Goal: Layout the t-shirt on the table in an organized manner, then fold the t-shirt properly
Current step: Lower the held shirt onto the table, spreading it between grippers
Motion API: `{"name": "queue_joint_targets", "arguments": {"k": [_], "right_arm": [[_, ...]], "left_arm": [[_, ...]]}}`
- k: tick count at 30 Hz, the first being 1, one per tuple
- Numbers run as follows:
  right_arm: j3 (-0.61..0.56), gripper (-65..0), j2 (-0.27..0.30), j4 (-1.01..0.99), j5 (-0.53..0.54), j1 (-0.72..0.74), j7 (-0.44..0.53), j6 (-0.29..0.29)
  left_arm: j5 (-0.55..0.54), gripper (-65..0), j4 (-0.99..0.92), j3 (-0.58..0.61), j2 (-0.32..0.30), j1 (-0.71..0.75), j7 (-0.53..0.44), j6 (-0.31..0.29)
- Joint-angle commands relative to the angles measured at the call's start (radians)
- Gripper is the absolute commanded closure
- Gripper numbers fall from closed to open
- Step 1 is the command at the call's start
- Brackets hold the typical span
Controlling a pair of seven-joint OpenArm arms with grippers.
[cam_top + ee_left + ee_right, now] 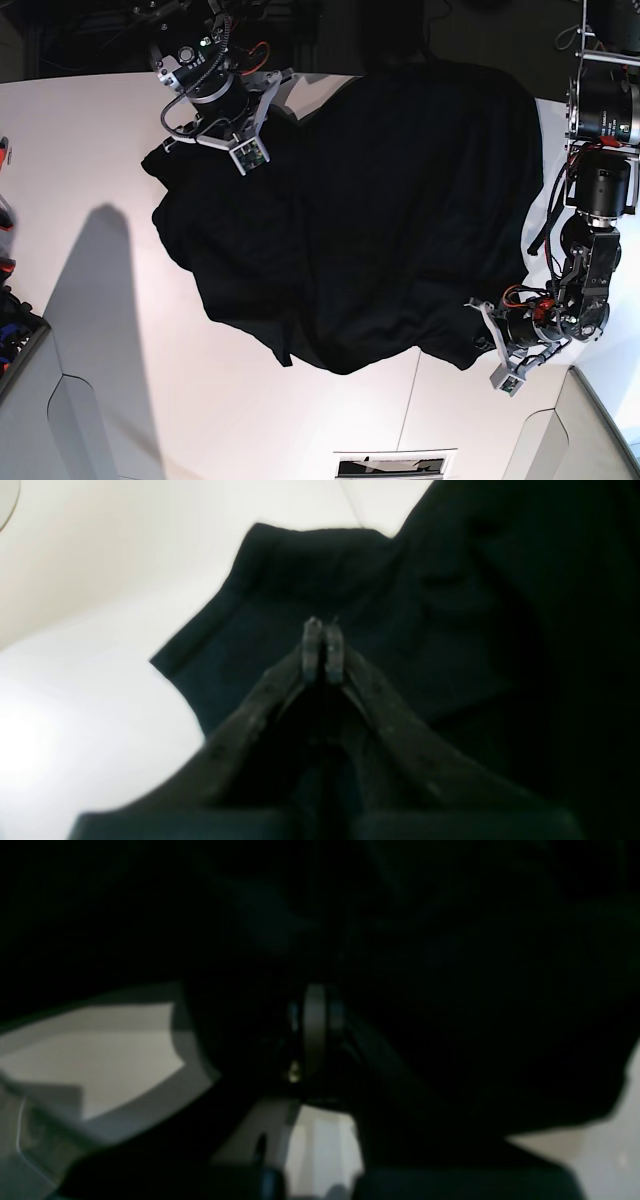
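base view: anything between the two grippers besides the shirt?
No. In the base view only the t-shirt spans the stretch from the right gripper to the left gripper, spread rumpled on the table. Both jaws are shut.

Base view bright and sharp, long grey shadow across the table, left wrist view soft — white glare at lower left, right wrist view nearly black, blurred throughout — little readable.

A dark, shadowed back area with tangled cables lies beyond; a grey side bin sits at left.
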Motion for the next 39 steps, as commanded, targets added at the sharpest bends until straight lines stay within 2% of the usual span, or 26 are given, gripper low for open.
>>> {"name": "queue_joint_targets", "arguments": {"k": [1,5,10,15,17,20,25,33,39], "right_arm": [[0.025,0.0,0.003,0.029,-0.006,0.023,0.017,-0.006],[0.106,0.0,-0.005,0.024,0.011,0.108,0.02,-0.006],[0.216,0.0,-0.033,-0.034,0.106,0.233,0.027,0.002],[0.243,0.0,-0.064,-0.227,0.168,0.345,0.114,0.092],[0.244,0.0,-0.082,-0.326,0.17,0.392,0.14,0.109],[0.244,0.0,-0.097,-0.467,0.17,0.46,0.169,0.145],[0.257,0.0,-0.09,-0.59,0.119,0.501,0.181,0.137],[0.418,0.0,-0.088,-0.591,0.107,0.492,0.15,0.137],[0.521,0.0,-0.088,-0.591,0.151,0.492,0.123,0.139]], "left_arm": [[-0.02,0.0,0.044,-0.006,-0.029,0.0,-0.016,-0.006],[-0.022,0.0,0.105,-0.006,-0.079,0.125,-0.017,-0.005],[-0.025,0.0,0.105,-0.007,-0.082,0.234,-0.027,-0.005],[-0.028,0.0,0.105,-0.007,-0.082,0.289,-0.05,0.01],[-0.011,0.0,0.105,-0.007,-0.082,0.297,-0.06,0.01],[0.034,0.0,0.105,-0.007,-0.082,0.296,-0.095,0.016],[0.149,0.0,0.098,-0.007,-0.082,0.293,-0.135,0.106],[0.169,0.0,-0.069,-0.007,-0.064,0.176,-0.137,0.094],[0.22,0.0,-0.209,-0.007,0.013,0.041,-0.137,0.069]]}}
